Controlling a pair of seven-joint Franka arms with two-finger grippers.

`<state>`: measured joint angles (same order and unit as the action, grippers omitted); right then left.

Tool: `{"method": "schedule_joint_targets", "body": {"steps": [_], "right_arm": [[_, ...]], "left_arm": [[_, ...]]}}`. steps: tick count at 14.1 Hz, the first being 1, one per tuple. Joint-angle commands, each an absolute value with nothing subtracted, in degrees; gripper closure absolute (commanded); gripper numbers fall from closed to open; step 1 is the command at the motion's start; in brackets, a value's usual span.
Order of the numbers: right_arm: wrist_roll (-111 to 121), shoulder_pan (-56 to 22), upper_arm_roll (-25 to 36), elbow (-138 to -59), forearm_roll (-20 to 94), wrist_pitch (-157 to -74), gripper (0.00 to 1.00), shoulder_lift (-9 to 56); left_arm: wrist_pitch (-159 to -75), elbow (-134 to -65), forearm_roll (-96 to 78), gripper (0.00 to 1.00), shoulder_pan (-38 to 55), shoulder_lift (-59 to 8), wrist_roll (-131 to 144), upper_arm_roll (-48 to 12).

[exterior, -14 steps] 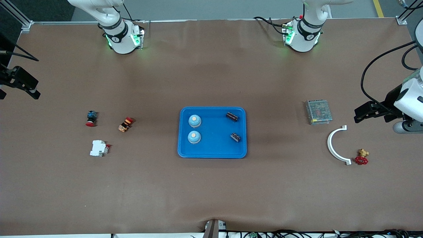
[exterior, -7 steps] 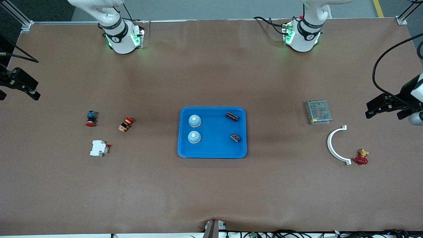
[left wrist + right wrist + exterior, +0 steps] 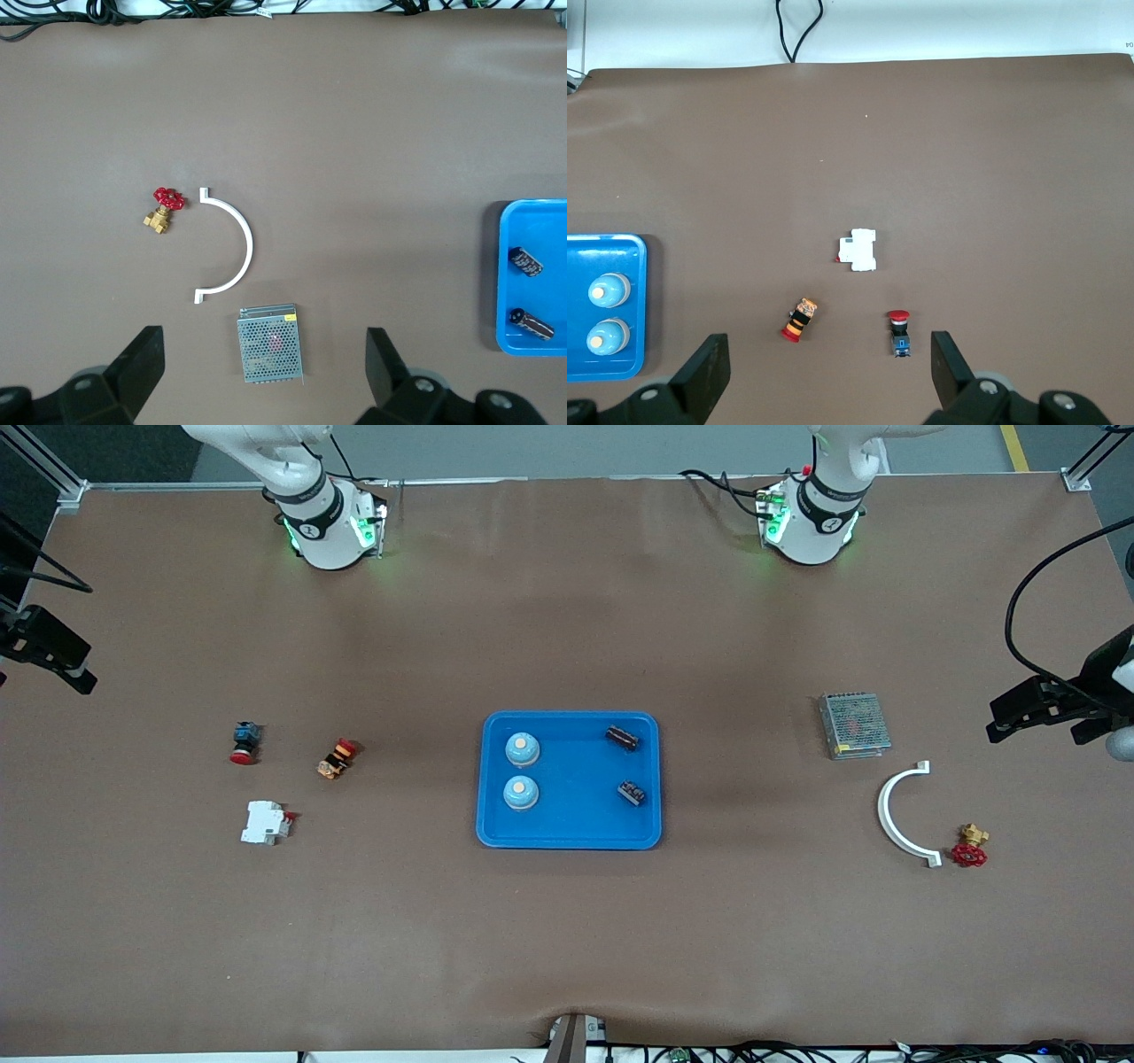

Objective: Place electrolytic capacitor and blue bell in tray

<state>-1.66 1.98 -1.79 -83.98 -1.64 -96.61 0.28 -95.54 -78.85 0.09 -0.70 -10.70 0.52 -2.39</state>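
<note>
Covering the whole desk (image 3: pixel 567 939) is a brown mat, a little wrinkled at the edge nearest the front camera, where black cables run. The blue tray (image 3: pixel 569 833) lies in the middle of the desk. In it stand two bells (image 3: pixel 522 749) toward the right arm's end, and two capacitors (image 3: pixel 623 737) lie toward the left arm's end. The left gripper (image 3: pixel 266 376) hangs over the left arm's end of the desk and the right gripper (image 3: pixel 830 372) over the right arm's end, both with fingers wide open and empty.
</note>
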Motion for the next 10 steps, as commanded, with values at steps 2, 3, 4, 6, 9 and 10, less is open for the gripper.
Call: {"method": "schedule_joint_targets", "body": {"steps": [2, 3, 4, 6, 9, 10], "right_arm": [[-2.63, 2.64, -2.29, -82.79, -1.41, -96.85, 0.00, 0.88], [-3.51, 2.55, -2.29, -82.79, -1.32, -96.86, 0.00, 0.88], [-4.73, 2.55, -2.37, -82.79, -1.14, -96.86, 0.00, 0.88], [-5.10, 2.64, -2.29, -82.88, 0.08, -96.86, 0.00, 0.88], [-5.10, 2.55, -2.29, -82.88, 0.35, -96.94, 0.00, 1.14], [-5.10, 2.64, -2.29, -82.88, 0.35, -96.94, 0.00, 1.23]], "left_arm": [[-94.92, -78.84, -0.70, 0.00, -0.88, -10.37, 4.31, -2.46], [-94.83, -78.84, -0.88, 0.00, -0.97, -10.37, 4.31, -2.55], [-94.83, -78.84, -0.70, 0.00, -0.88, -10.37, 4.22, -2.55], [-94.83, -78.84, -0.53, 0.00, -0.88, -10.37, 2.82, -2.55], [-94.83, -78.84, -0.53, 0.00, -0.88, -10.37, -0.09, -2.46], [-94.83, -78.84, -0.44, 0.00, -0.79, -10.37, 0.00, -2.37]]}}
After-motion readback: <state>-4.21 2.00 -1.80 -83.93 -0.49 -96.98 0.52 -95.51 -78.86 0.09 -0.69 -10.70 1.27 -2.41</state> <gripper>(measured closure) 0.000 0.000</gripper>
